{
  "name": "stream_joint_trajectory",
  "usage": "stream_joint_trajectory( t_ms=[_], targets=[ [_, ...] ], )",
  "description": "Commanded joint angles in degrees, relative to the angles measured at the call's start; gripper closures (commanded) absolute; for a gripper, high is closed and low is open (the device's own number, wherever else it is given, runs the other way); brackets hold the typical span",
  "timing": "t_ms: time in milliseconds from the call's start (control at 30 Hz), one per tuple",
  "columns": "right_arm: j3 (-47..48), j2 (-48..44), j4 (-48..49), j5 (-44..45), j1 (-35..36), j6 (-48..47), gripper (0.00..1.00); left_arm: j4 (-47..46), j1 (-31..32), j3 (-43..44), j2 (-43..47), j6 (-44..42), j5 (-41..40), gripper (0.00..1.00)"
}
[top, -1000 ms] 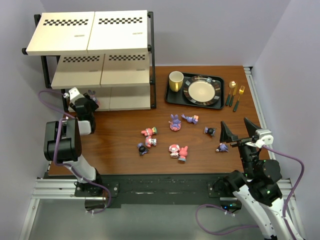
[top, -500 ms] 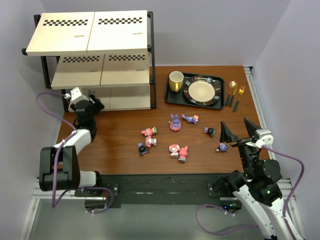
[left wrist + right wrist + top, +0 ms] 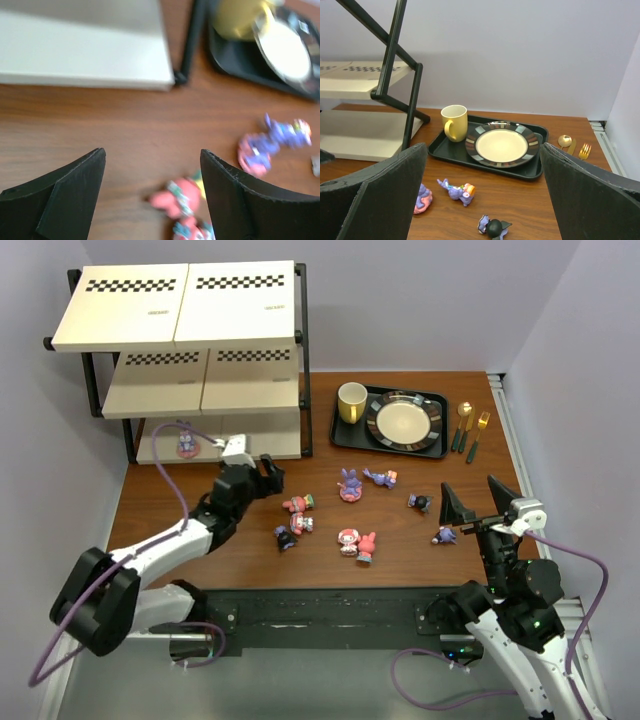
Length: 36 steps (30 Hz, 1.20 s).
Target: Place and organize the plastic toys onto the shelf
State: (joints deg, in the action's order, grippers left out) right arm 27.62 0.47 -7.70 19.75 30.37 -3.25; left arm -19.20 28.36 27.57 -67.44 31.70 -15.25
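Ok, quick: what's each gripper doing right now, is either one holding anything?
Left gripper: open, holding nothing.
Right gripper: open wide, holding nothing.

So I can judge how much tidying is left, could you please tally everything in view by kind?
Plastic toys: 10 (9 loose on the table, 1 on the bottom board of the shelf)
Yellow mug: 1
Plate: 1
Black tray: 1
Gold cutlery: 3
Total: 16
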Motion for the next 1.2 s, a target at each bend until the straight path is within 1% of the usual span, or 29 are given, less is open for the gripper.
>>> stream_joint_trajectory(
  t_ms=[0, 100, 167, 200, 267, 300, 367, 400, 433, 500, 533, 600, 667, 700, 733, 767, 800, 833, 967, 1033, 1100, 1167],
  targets=[
    [0.51, -0.65, 1.2, -1.29, 0.3, 0.08, 0.01, -1.81, 10.1, 6.59, -6.46, 1.61, -2.33, 0.18],
    [1.82, 2.6, 0.15, -1.64, 0.3, 1.3, 0.01, 0.04, 15.12, 12.22, -11.39, 1.61, -3.12, 0.16],
    [4.27, 6.8, -1.87, -1.82, 0.3, 2.54, 0.01, 1.79, 16.9, 15.82, -14.38, 1.17, -3.3, 0.15],
    [5.33, 8.83, -2.92, -1.91, 0.3, 4.98, 0.01, 2.58, 18.56, 16.8, -15.26, 0.82, -3.3, 0.15],
    [8.49, 12.78, -6.17, -2.17, 0.22, 8.58, 0.01, 5.04, 19.71, 19.0, -17.11, 0.64, -3.65, 0.14],
    [9.72, 18.28, -7.4, -2.95, 0.3, 9.74, 0.01, 5.31, 20.59, 19.1, -17.37, 0.64, -3.56, 0.12],
    [13.32, 24.11, -12.14, -4.45, 0.3, 12.02, 0.01, 5.66, 20.95, 18.84, -17.64, 1.08, -2.26, 0.12],
    [14.21, 29.27, -13.29, -4.89, 0.22, 12.82, 0.01, 5.84, 21.03, 18.57, -17.38, 1.25, -1.64, 0.11],
    [14.83, 32.2, -14.08, -4.89, 0.13, 13.87, 0.01, 6.1, 21.04, 18.31, -16.85, 1.34, -1.46, 0.08],
    [15.54, 37.29, -13.83, -4.72, 0.22, 16.51, 0.01, 7.86, 21.03, 17.69, -16.23, 1.08, -1.8, 0.04],
    [15.28, 38.11, -12.35, -5.07, 0.13, 17.04, 0.01, 8.82, 20.95, 17.52, -15.45, 0.91, -2.33, 0.03],
    [13.17, 39.34, -7.09, -8.05, 0.13, 15.73, 0.01, 10.41, 20.95, 16.64, -14.57, 0.47, -3.38, 0.02],
    [13.6, 42.67, -5.75, -9.81, 0.04, 17.21, 0.01, 10.94, 21.04, 15.59, -13.16, -0.41, -3.74, 0.02],
    [14.39, 44.42, -5.92, -10.86, 0.04, 17.13, 0.01, 11.03, 21.04, 15.23, -12.63, -0.76, -3.83, 0.02],
    [15.96, 48.88, -6.01, -11.48, 0.04, 17.13, 0.01, 11.11, 20.95, 14.88, -11.85, -1.46, -3.91, 0.02],
    [16.76, 51.19, -6.44, -11.57, 0.13, 16.78, 0.01, 10.94, 21.03, 14.1, -11.58, -1.82, -3.91, 0.02],
    [17.81, 53.38, -7.84, -12.62, 0.13, 15.74, 0.01, 10.68, 21.04, 13.48, -11.05, -2.08, -4.09, 0.02],
    [19.56, 58.11, -8.37, -13.85, 0.04, 14.33, 0.01, 10.07, 21.04, 12.43, -10.7, -2.61, -4.35, 0.02],
    [23.53, 67.09, -8.82, -19.56, 0.13, 9.59, 0.02, 10.5, 20.95, 10.75, -8.85, -3.23, -4.44, 0.02],
    [24.93, 69.57, -7.24, -19.57, 0.04, 8.17, 0.06, 10.5, 21.04, 9.09, -6.57, -3.4, -4.62, 0.02],
    [25.55, 72.65, -5.05, -22.29, 0.04, 6.33, 0.11, 10.06, 21.03, 7.68, -4.21, -3.32, -4.79, 0.02],
    [26.96, 75.97, -4.43, -22.73, 0.13, 4.05, 0.18, 9.53, 21.04, 6.09, -2.79, -3.31, -4.97, 0.03]
  ],
)
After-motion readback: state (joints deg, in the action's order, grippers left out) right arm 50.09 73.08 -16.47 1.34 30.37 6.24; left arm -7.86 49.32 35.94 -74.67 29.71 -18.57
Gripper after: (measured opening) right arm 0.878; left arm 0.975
